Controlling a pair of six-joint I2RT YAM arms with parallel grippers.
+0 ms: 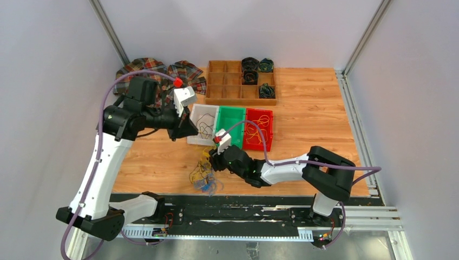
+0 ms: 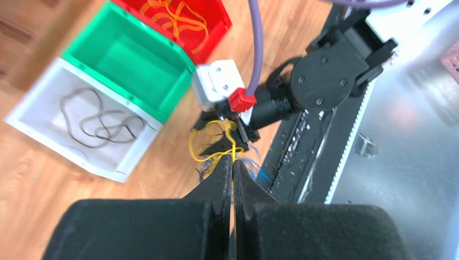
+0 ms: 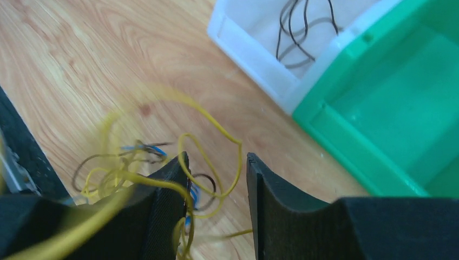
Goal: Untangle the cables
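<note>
The cables (image 1: 203,173) lie in a small clump of yellow, black and blue loops on the wood near the front rail. My right gripper (image 1: 212,161) is low at the clump's top edge. In the right wrist view it (image 3: 216,160) is open, with yellow loops (image 3: 216,141) between the fingers and one strand draped over its left finger (image 3: 162,195). My left gripper (image 1: 187,130) hangs above, beside the white bin. In the left wrist view it (image 2: 234,162) is shut, with a taut yellow strand (image 2: 234,143) running from its tips down to the clump.
A white bin (image 1: 205,106) holding a black cable (image 2: 97,122), a green bin (image 1: 230,116) and a red bin (image 1: 258,127) with yellow cables stand in a row. Behind them are a wooden divider tray (image 1: 227,92) with dark coils (image 1: 250,67) and a plaid cloth (image 1: 157,70). A black rail (image 1: 243,208) runs along the front.
</note>
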